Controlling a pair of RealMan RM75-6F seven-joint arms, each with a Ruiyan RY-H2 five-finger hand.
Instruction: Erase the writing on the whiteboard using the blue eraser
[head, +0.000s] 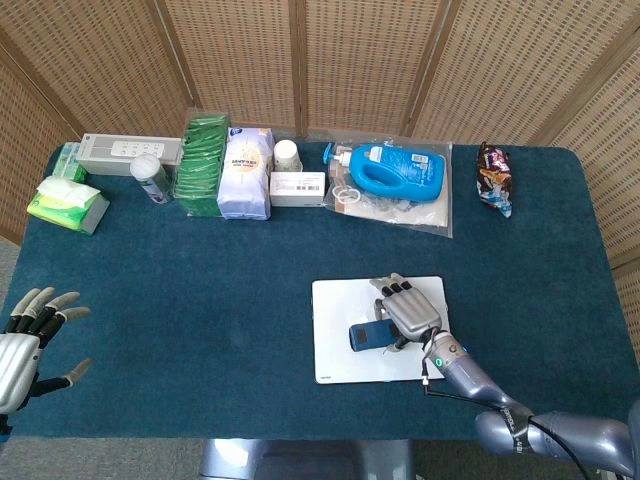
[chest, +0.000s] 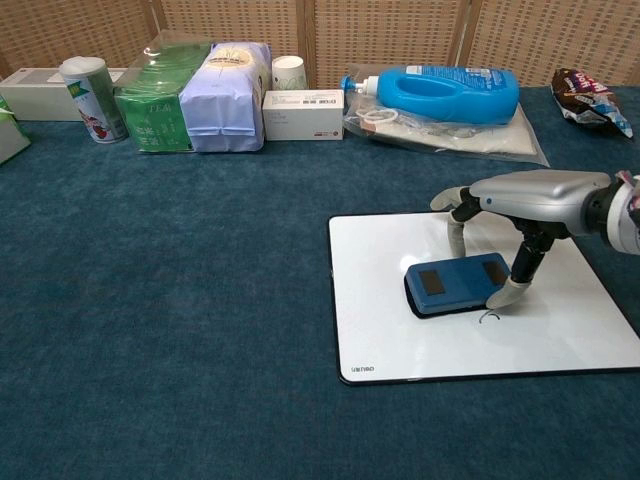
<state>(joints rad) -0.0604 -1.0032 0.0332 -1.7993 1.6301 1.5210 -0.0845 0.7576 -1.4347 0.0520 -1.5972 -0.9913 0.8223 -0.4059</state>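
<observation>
Right hand (chest: 520, 200) pinches the blue eraser (chest: 457, 283) between thumb and fingertips, flat on the whiteboard (chest: 380, 330) near its middle. A small dark mark (chest: 488, 318) sits just beside the eraser's near edge: risk that the stroke passes it uncleaned. The shallow grip may slip. Left hand (head: 25, 345) spread, holding nothing.

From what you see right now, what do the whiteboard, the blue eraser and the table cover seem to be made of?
Whiteboard: smooth glossy white sheet, probably coated plastic or metal, since a light glare shows on it; thin dark frame.
Blue eraser: likely hard matte plastic, with two darker patches on top; its wiping side is hidden.
Table cover: dark teal fabric, looks like felt or short carpet, from its matte fuzzy texture.
</observation>
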